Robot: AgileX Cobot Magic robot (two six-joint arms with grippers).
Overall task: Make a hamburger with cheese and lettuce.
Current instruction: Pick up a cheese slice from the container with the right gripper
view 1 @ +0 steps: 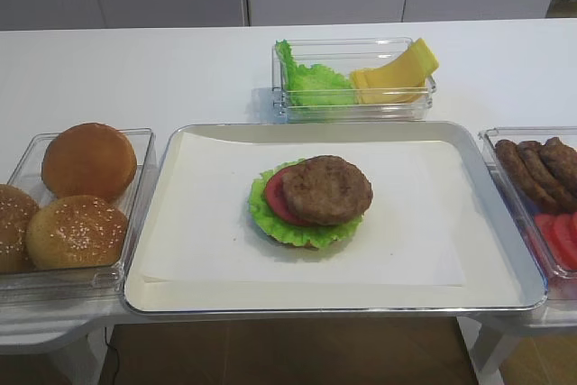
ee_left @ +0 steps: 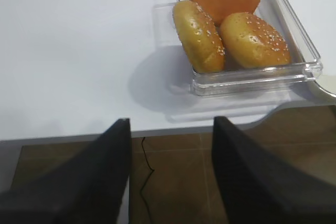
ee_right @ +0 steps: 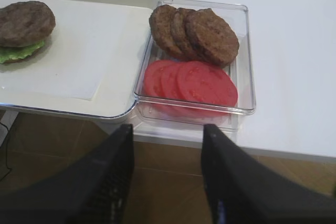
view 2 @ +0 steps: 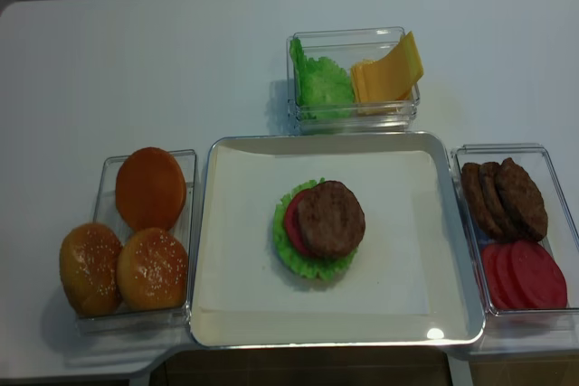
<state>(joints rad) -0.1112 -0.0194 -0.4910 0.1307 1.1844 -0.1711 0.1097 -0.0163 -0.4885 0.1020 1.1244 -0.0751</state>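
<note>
The hamburger is a stack of green leaf, red tomato slice and round brown patty. It lies in the middle of the paper-lined metal tray, and it also shows in the second high view and the right wrist view. No single flat cheese slice is in view; only a curled pile of yellow slices lies in a far bin. My right gripper is open and empty, over the floor in front of the table. My left gripper is open and empty, also off the front edge.
A clear bin at the back holds loose lettuce beside the yellow slices. Three buns fill a clear bin left of the tray. A clear bin on the right holds brown patties and tomato slices.
</note>
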